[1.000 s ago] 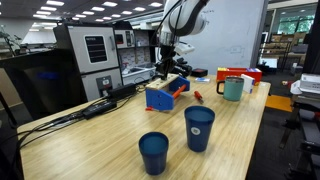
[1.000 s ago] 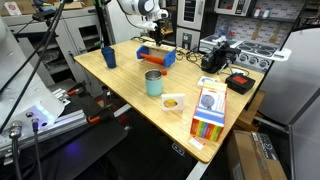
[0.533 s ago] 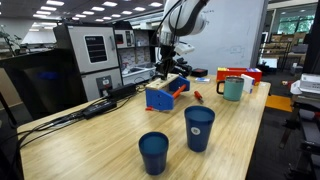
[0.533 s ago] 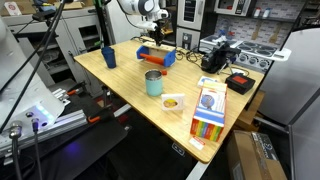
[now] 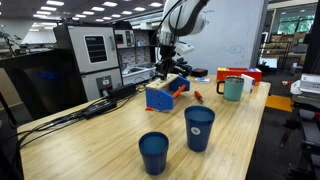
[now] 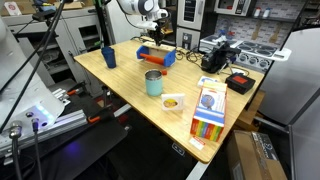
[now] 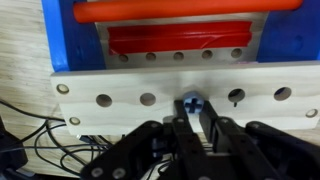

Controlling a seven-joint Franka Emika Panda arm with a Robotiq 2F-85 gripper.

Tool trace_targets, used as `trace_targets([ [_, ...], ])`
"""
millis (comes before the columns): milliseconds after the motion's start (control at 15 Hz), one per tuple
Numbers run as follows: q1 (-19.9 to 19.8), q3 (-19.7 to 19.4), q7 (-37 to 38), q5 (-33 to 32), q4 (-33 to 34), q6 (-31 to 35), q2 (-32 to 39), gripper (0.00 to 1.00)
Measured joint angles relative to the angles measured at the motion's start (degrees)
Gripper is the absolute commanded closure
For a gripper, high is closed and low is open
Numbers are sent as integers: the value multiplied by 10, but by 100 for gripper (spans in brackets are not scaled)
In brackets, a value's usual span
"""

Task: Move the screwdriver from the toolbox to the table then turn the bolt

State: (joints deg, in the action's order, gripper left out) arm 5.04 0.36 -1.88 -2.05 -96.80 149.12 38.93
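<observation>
The blue toolbox with an orange-red rod stands on the light-wood table; it also shows in an exterior view and in the wrist view. The red-handled screwdriver lies on the table just beside the toolbox. My gripper hangs at the toolbox's far side. In the wrist view its fingers are closed narrowly around a small blue cross-head bolt set in a pale strip with a row of holes.
Two dark blue cups stand near the front. A teal mug and a flat red box are to the right of the screwdriver. Black cables run along the table side. A marker pack lies near the far edge.
</observation>
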Motion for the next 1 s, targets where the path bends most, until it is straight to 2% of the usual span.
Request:
trace_targets([
  [333,2,7,-46,-34,-1,-10,-3,95],
  [1000,-11,23,-184,-68,-15,-7,-12,95],
])
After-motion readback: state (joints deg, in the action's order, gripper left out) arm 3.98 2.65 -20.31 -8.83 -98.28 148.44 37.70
